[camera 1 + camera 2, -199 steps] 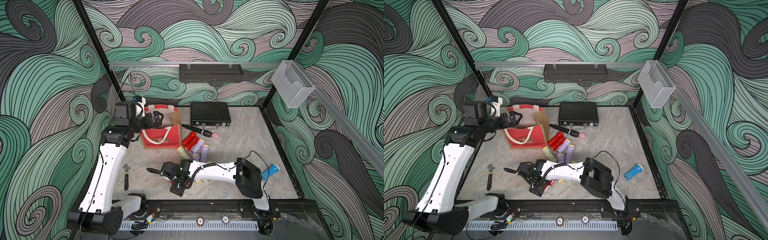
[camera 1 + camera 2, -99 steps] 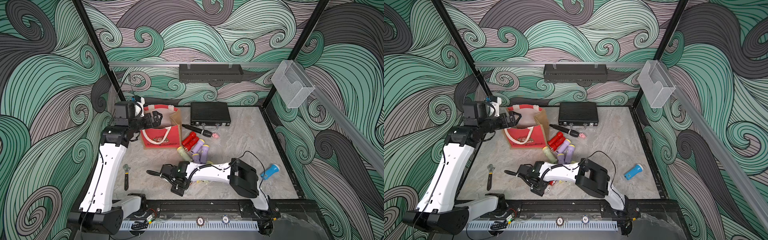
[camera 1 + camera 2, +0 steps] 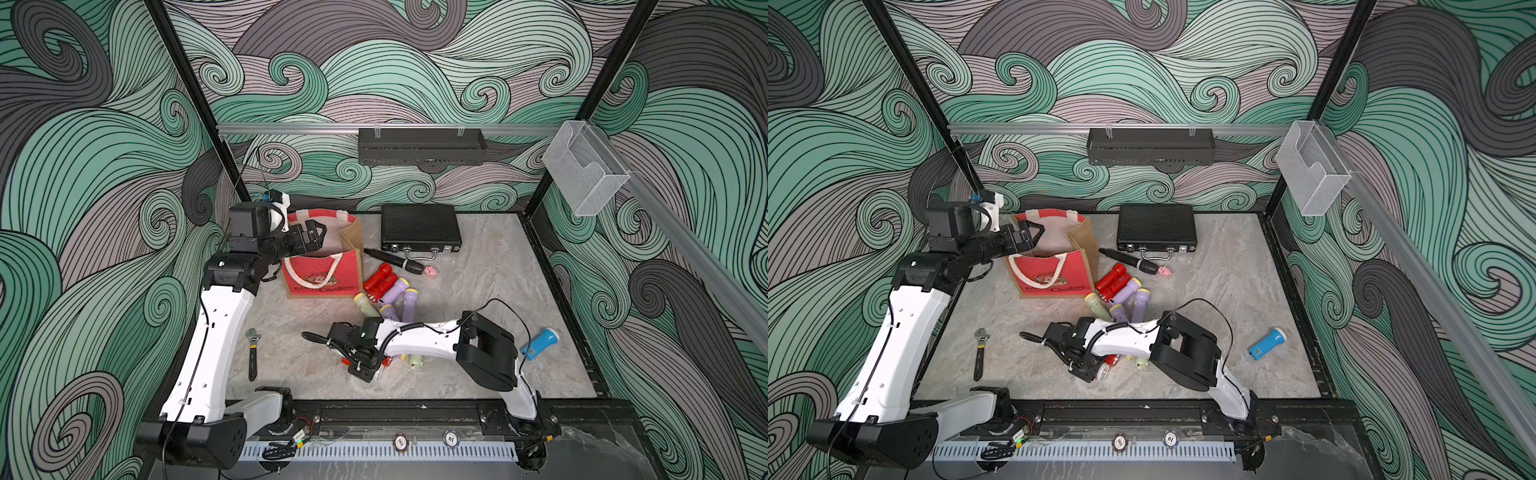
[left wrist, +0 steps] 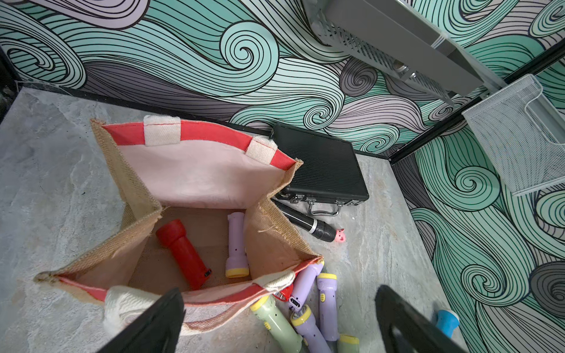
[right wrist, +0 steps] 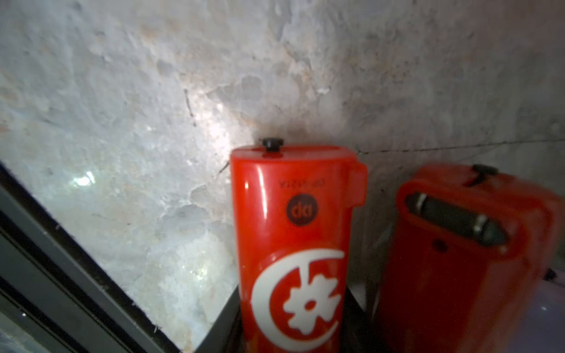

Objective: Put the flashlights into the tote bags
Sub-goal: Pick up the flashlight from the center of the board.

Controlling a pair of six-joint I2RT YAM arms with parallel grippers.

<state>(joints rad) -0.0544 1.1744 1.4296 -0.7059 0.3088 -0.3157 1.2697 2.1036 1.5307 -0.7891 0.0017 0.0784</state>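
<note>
The tote bag (image 3: 320,274), red-fronted with rope handles, stands open at the back left. In the left wrist view a red flashlight (image 4: 183,253) and a lilac flashlight (image 4: 237,244) lie in it. My left gripper (image 3: 318,235) hangs open over the bag's mouth, nothing between its fingers (image 4: 165,318). A pile of red, lilac and pale green flashlights (image 3: 390,291) lies right of the bag. My right gripper (image 3: 368,368) is low at the table's front, shut on a red flashlight (image 5: 293,244); another red flashlight (image 5: 458,244) lies beside it. A blue flashlight (image 3: 540,343) lies far right.
A black ribbed case (image 3: 419,226) lies at the back, with a black microphone-like stick (image 3: 395,262) and a pink pig (image 3: 432,271) in front of it. A wrench (image 3: 252,353) lies near the left arm. The table's black front edge (image 5: 61,275) runs close to the right gripper.
My right gripper has closed on the red flashlight, and its arm has moved down a little. The left arm has not moved.
</note>
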